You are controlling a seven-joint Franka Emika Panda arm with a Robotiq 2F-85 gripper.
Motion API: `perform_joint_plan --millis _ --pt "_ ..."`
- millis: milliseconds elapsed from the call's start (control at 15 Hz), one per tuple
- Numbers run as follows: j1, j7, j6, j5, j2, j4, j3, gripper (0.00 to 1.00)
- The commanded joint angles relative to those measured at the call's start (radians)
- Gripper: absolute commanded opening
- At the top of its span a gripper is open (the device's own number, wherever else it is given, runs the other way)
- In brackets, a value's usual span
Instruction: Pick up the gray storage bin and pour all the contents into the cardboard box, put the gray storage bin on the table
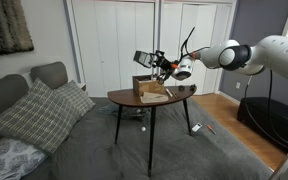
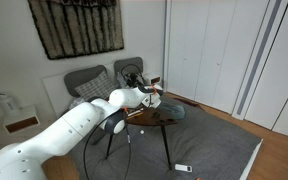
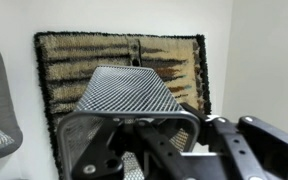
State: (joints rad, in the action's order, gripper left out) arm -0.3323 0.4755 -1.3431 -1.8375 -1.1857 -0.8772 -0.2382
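Exterior view: gray storage bin (image 1: 144, 58) tilted above cardboard box (image 1: 152, 91).

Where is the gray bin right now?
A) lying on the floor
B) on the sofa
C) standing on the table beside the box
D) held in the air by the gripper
D: the gray bin sits in the gripper, raised above the cardboard box on the table.

In an exterior view, the cardboard box (image 1: 152, 90) sits on the tabletop (image 1: 124, 97) at frame centre. The gray storage bin (image 1: 144, 58) is above it, held in the hand (image 1: 162, 68). A sofa (image 1: 4, 95) with pillows (image 1: 39, 115) fills the lower left, and closet doors (image 1: 114, 35) stand behind.
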Motion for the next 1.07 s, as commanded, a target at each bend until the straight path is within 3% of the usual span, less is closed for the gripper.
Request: perform_joint_plan --millis 0,133,1000 --pt "0.019 -0.068 0.018 -0.048 -0.021 0.033 0.015 0.02" --pt "0.02 -0.069 0.038 -0.047 -0.017 0.034 0.015 0.02" --pt "0.01 0.116 -0.088 0.237 0.295 -0.092 0.304 0.02"
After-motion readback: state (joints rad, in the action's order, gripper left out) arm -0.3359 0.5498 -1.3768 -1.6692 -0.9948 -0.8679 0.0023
